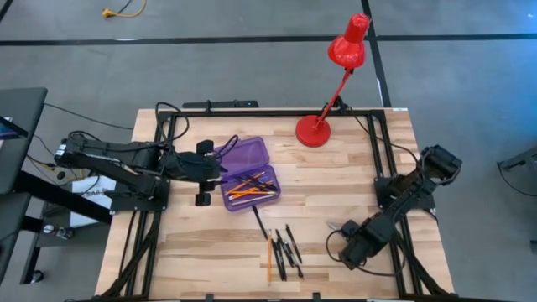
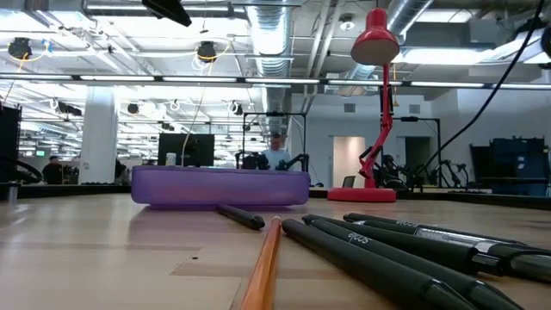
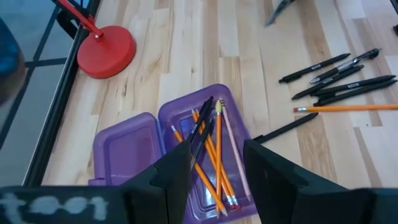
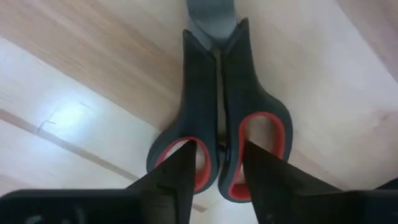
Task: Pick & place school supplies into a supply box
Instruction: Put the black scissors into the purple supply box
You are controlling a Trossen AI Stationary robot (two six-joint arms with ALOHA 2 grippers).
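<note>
Close under the right gripper [image 4: 214, 171]: scissors [image 4: 217, 112] lying flat on the wooden table [image 4: 74, 74], blades shut, fingers [image 4: 177, 174] spread to either side of the join between the two red-lined handle loops. Probably stiff, fairly light, smooth plastic over metal; best pinched across that thick middle, not the thin blades, with some risk of pivoting if caught off-centre. Farther along, loose black pens [image 1: 290, 243] and one orange pencil [image 1: 269, 258] near the front edge: thin, round, likely to roll, hard to lift off flat wood. Beyond, purple box [image 1: 248, 174] open, several pencils and pens already inside. Left gripper [image 1: 204, 172] high above the box, fingers apart, holding nothing.
</note>
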